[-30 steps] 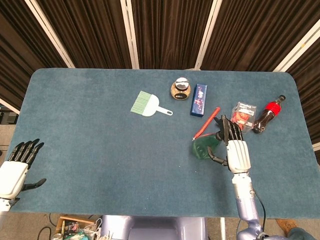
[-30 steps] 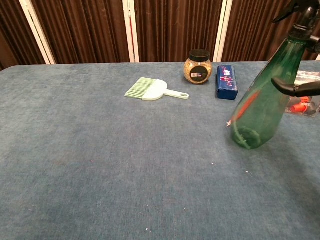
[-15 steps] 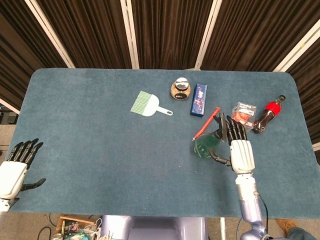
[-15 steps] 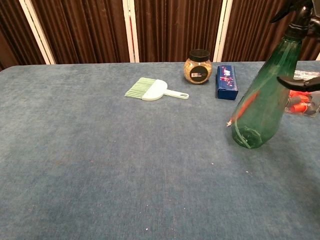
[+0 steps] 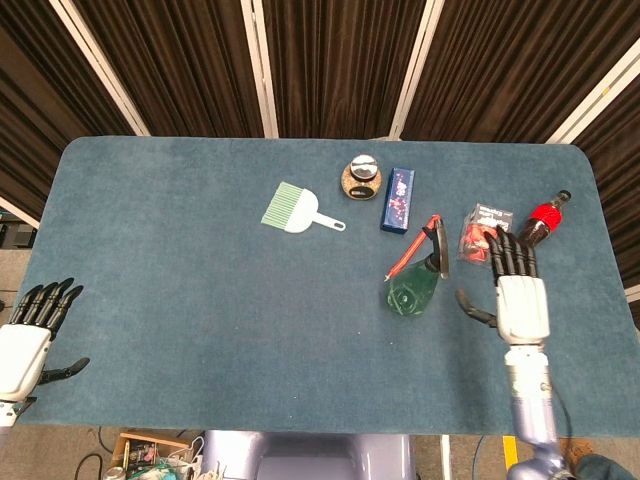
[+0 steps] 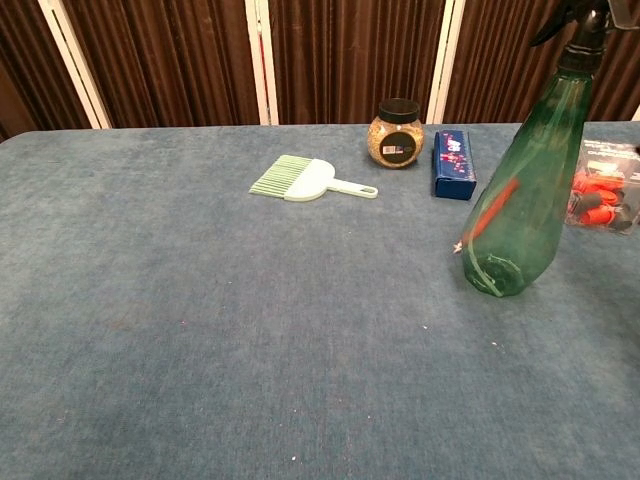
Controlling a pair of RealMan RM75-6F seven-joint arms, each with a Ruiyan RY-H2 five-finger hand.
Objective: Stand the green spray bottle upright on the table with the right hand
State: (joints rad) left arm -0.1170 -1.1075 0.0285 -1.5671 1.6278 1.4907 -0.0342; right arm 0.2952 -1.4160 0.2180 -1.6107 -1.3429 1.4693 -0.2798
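Observation:
The green spray bottle (image 5: 412, 290) stands upright on the blue table (image 5: 180, 300), its black nozzle at the top; the chest view shows the green spray bottle (image 6: 525, 200) standing free, with nothing touching it. My right hand (image 5: 518, 295) hovers to the bottle's right, apart from it, fingers spread and holding nothing. It is outside the chest view. My left hand (image 5: 28, 335) hovers open above the table's near left edge, far from the bottle.
A red pen (image 5: 412, 246) lies just behind the bottle. A blue box (image 5: 398, 200), a jar (image 5: 362, 178) and a green brush (image 5: 295, 210) sit further back. A small clear packet (image 5: 482, 230) and a cola bottle (image 5: 540, 220) lie by my right hand.
My right hand let go of the spray bottle and drew away to the right. The bottle stays standing on its own. The left hand has not moved.

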